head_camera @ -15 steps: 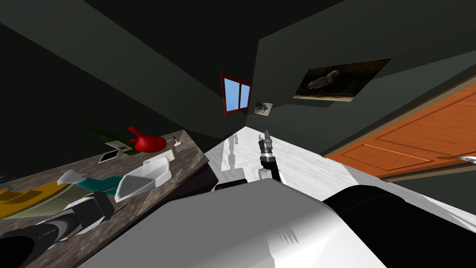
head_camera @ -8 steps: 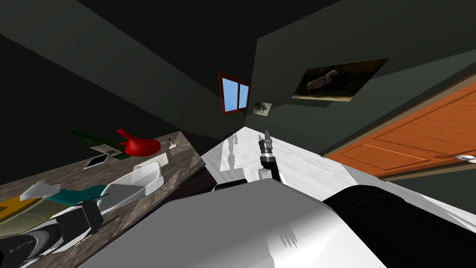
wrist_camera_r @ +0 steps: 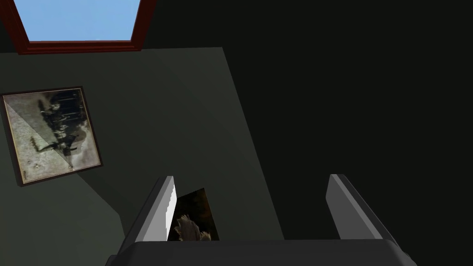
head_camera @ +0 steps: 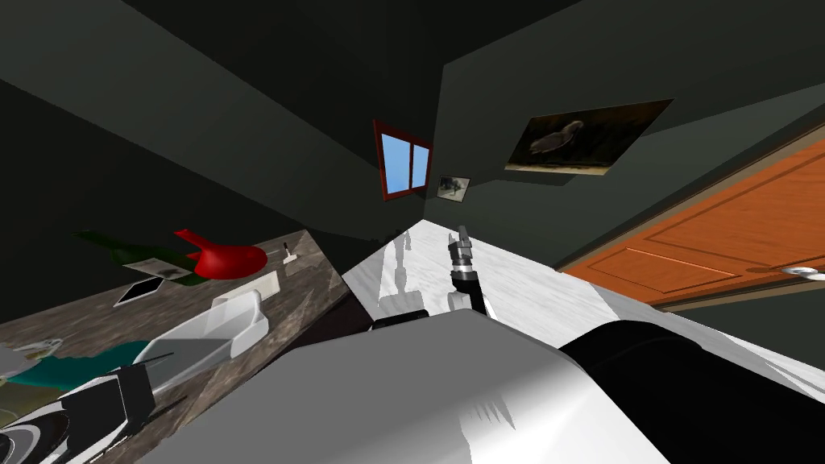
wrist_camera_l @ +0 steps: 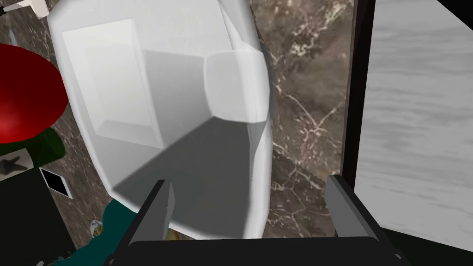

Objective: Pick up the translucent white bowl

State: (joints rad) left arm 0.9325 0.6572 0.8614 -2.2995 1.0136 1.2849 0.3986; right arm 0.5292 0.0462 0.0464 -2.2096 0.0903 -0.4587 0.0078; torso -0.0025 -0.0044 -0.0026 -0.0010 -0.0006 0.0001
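Note:
The translucent white bowl (head_camera: 201,340) is a long, angular dish on the brown marble table (head_camera: 314,270). My left gripper (head_camera: 157,366) hovers at its near end, open. In the left wrist view the bowl (wrist_camera_l: 161,106) is close and large. One finger (wrist_camera_l: 159,210) stands over the bowl's near part and the other finger (wrist_camera_l: 344,208) over the table by its edge. The bowl's rim lies between them without touching either. My right gripper (head_camera: 462,238) is raised in front of me over the floor, open and holding nothing (wrist_camera_r: 249,203).
A red vessel (head_camera: 225,259) and a dark green bottle (head_camera: 129,254) lie beyond the bowl, with a small white box (head_camera: 259,283) and a black card (head_camera: 138,292). A teal object (head_camera: 72,370) sits beside my left arm. Past the table edge lies pale floor (wrist_camera_l: 415,115); an orange door (head_camera: 725,234) stands to the right.
My view has shifted: the table and its things have slid left and down in the head view. My left hand has kept its place at the bowl's near end. The right arm is still.

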